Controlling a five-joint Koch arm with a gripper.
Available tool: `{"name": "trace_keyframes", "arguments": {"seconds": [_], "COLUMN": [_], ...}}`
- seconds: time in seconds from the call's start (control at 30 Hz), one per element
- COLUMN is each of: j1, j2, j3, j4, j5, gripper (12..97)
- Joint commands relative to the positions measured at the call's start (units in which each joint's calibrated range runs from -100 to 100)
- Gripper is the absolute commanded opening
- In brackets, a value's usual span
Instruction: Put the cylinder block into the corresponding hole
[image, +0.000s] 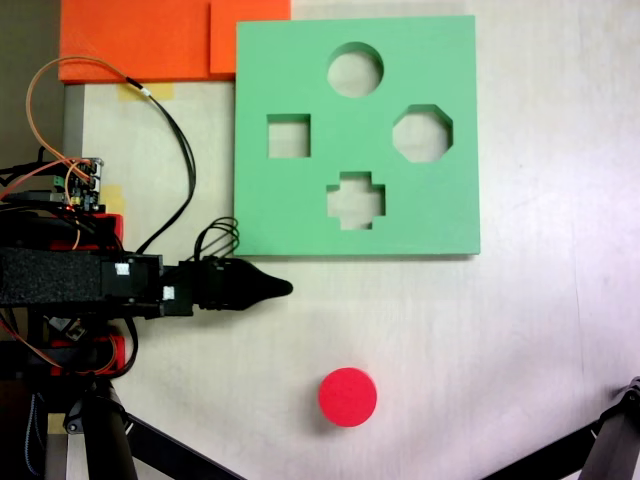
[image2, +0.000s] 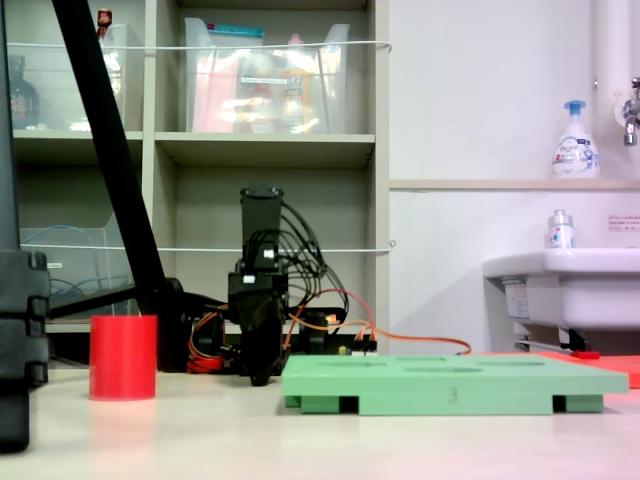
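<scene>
Cylinder block (image: 347, 396): alone on the tabletop (image: 530, 330), well below the green board (image: 300, 200).
Circular hole (image: 355, 70): empty.
Fingers (image: 284, 288): just below the board's lower edge, grasping nothing; clenched or released, cannot tell.

place: my lab/utility room | evidence: shelving (image2: 270, 150) at 12 o'clock, storage bins (image2: 265, 80), sink (image2: 565, 285) at 3 o'clock, soap dispenser (image2: 575, 140)

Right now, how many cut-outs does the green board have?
4 in the green board: circular hole at top, square at left, octagon at right, cross at bottom, as a fixed view shows.
</scene>
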Motion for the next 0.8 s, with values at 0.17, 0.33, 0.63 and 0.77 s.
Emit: {"name": "trace_keyframes", "arguments": {"seconds": [0.17,0.33,0.63,0.77], "j1": [-6.15,-8.55,-10.94,-11.72], "j2": [-0.41,-0.41,-0.41,-0.41], "j3": [-2.16,-2.16,-1.06,-1.46], "j4": [24.09,35.93,36.90,36.90], "j5": [13.72,24.86,41.37,43.96], "gripper": [50.2,49.0,51.1,50.1]}}
